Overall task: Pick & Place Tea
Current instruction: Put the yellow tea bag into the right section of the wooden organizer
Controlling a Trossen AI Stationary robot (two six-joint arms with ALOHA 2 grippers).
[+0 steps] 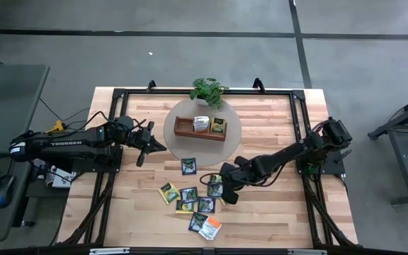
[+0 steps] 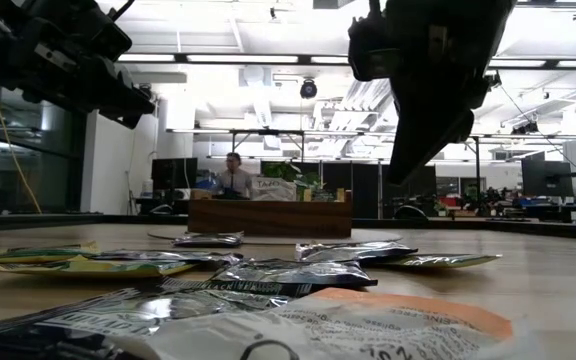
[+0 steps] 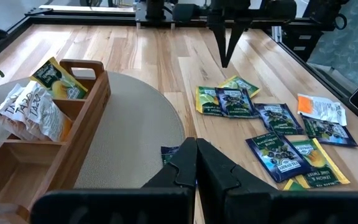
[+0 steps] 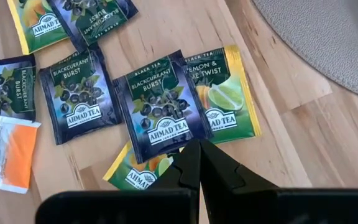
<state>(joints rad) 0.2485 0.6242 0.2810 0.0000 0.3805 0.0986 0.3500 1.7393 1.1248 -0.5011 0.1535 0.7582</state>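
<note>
Tea sachets (image 1: 190,195) lie scattered on my desk (image 1: 275,142) below the tray (image 1: 200,128); I count about ten loose, several more in the tray. They look light, thin and slippery (best pinched at an edge). My right hand (image 1: 227,196) hovers over them pressed together, as is my left hand (image 1: 145,149), waiting beside the mat.

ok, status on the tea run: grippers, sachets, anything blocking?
Right gripper shut, empty, over the loose sachets. Left gripper shut, empty, by the mat. Several sachets already in the wooden tray. Nothing blocking.
</note>
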